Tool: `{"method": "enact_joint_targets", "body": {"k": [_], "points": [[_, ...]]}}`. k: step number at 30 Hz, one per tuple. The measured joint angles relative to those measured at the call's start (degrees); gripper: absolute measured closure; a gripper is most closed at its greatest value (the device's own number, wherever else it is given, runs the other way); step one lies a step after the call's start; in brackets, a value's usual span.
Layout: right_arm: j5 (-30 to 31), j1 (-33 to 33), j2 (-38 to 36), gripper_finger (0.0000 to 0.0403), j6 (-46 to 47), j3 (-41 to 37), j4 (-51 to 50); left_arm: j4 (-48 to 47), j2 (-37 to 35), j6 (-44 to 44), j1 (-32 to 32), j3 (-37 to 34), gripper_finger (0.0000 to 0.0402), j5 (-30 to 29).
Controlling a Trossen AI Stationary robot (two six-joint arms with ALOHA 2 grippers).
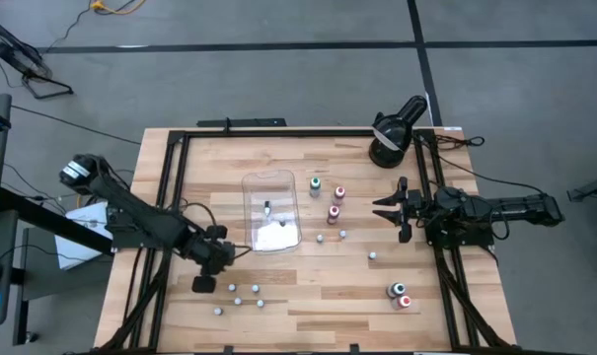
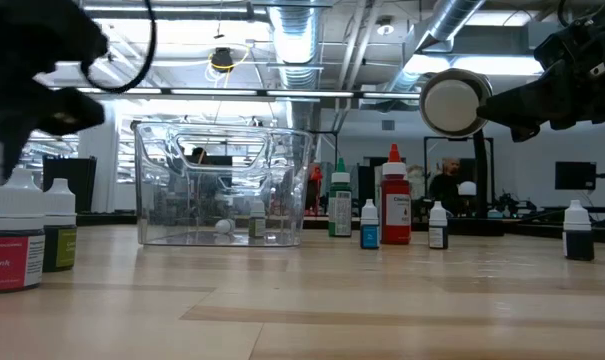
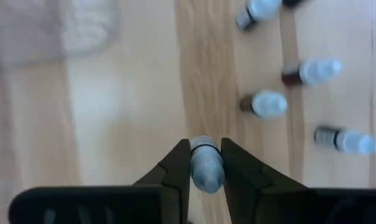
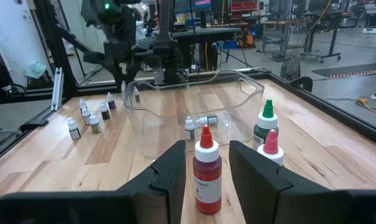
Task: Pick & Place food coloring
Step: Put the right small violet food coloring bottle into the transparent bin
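The food coloring is a set of tiny bottles. Several white-capped ones stand near the table's near-left (image 1: 244, 296), taller red- and green-capped ones (image 1: 333, 210) stand right of the clear tray (image 1: 271, 210), and two more (image 1: 400, 294) stand near right. A couple lie inside the tray (image 4: 197, 124). My left gripper (image 1: 211, 261) hovers by the tray's near-left corner, shut on one small bottle (image 3: 205, 167). My right gripper (image 1: 385, 210) is open, level with the table and pointing left at the red-capped bottle (image 4: 206, 168), short of it. My left gripper pinches a small bottle by its white cap end (image 3: 206, 177) between the two fingers (image 3: 175, 168). The fingers come from above, pointing down. The bottle is lifted clear of the table and hangs below the fingertips (image 4: 123, 87).
A black round lamp-like device (image 1: 392, 133) stands at the table's far right corner, behind my right arm. The tray's tall clear walls (image 2: 222, 185) rise between the two grippers. Bare wood lies along the near middle of the table (image 1: 318, 306).
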Motion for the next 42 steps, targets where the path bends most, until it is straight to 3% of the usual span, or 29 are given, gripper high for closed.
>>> {"method": "enact_joint_targets", "body": {"k": [13, 21, 28, 42], "points": [[0.0, 0.0, 0.0, 0.0290, 0.0, 0.0, 0.0, -0.6, -6.8, 0.5, 9.7, 8.0, 0.0339, -5.6], [0.0, 0.0, 0.0, 0.0290, 0.0, 0.0, 0.0, -0.5, -6.9, 6.1, 15.9, 13.5, 0.0338, -10.9], [0.0, 0.0, 0.0, 0.0290, 0.0, 0.0, 0.0, -0.5, -2.3, 11.5, 21.3, 17.8, 0.0336, -11.5], [0.0, 0.0, 0.0, 0.0290, 0.0, 0.0, 0.0, -1.3, 15.0, 21.6, 30.6, 30.4, 0.0337, -10.6]]}}
